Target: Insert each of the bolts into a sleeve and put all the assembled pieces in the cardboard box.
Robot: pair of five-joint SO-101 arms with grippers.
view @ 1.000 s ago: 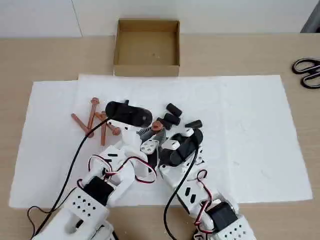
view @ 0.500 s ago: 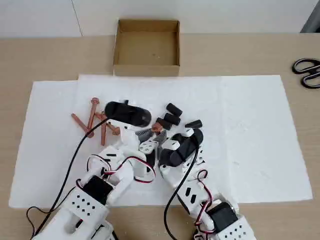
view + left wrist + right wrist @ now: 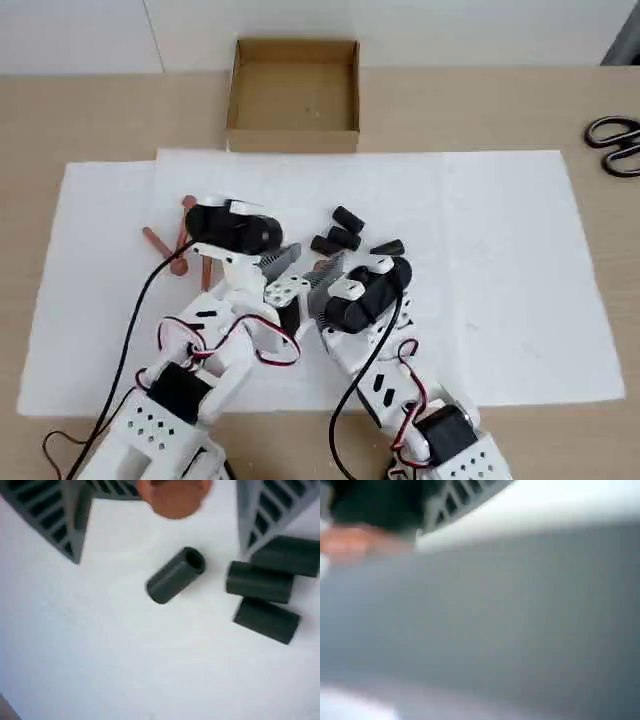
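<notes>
Far across the wooden counter (image 3: 100, 110), square brown cardboard box (image 3: 293, 140) shows only its bare floor. Nearer, left pincer (image 3: 160, 550) released, jaws spread above four black cylindrical sleeves (image 3: 176, 575) on white paper sheet (image 3: 500, 250); orange-brown bolt head (image 3: 175, 497) between jaws. State of right pincer (image 3: 330, 275): cannot tell.

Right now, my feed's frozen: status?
Left gripper open above loose sleeve. Bolt head between its jaws, not clamped. Right gripper close alongside.

The table (image 3: 100, 110) is overlooked from high above, with the box (image 3: 293, 95) at its far side. The sleeves (image 3: 176, 575), seen closely and downward from the left wrist, are shared with that view. The right wrist view is held nearer still.
</notes>
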